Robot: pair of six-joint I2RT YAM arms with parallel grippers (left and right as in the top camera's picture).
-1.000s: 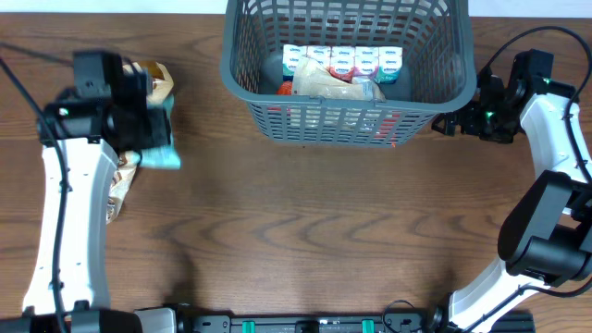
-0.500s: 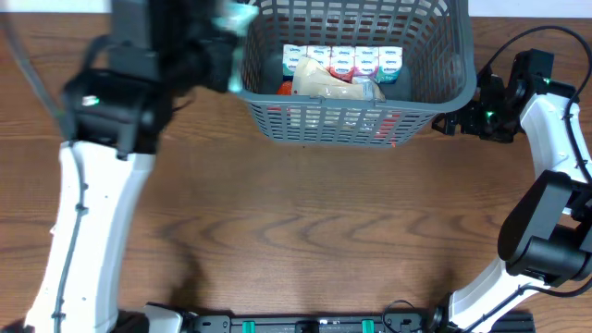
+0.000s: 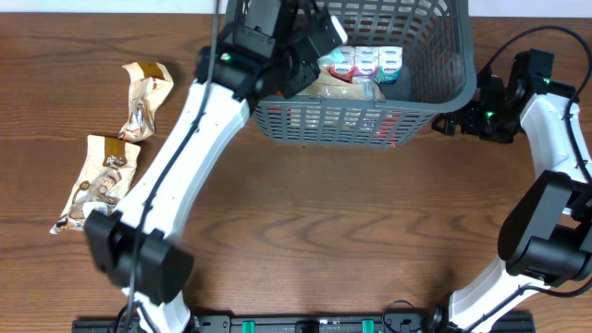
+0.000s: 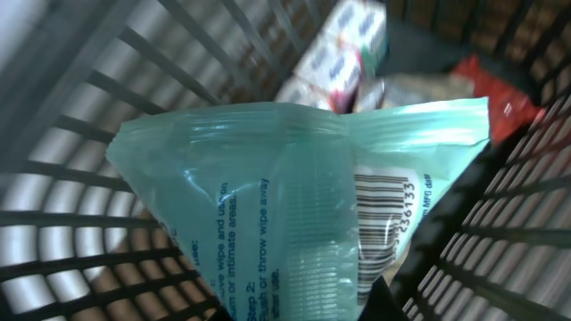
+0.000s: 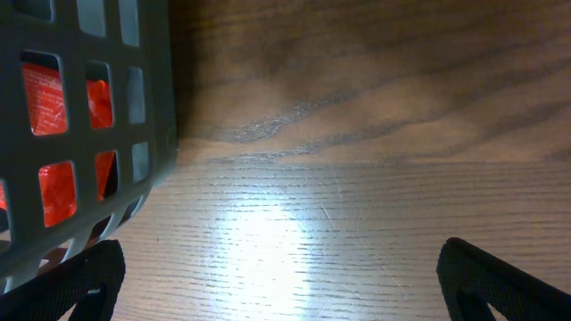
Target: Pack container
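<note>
One container (image 3: 444, 88), two brown snack packs (image 3: 145, 92) on the desk (image 3: 324, 222), one teal pack (image 4: 268, 205), at least three white cartons (image 3: 367, 61) showing, one red pack (image 4: 495, 89)

Dark brown wood-grain table (image 3: 324, 213); bright overhead light glare on tabletop near right edge.

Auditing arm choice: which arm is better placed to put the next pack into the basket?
Left. The left gripper is shut on a teal pack, between the container walls. The right gripper is open and empty, outside the container's side.
</note>
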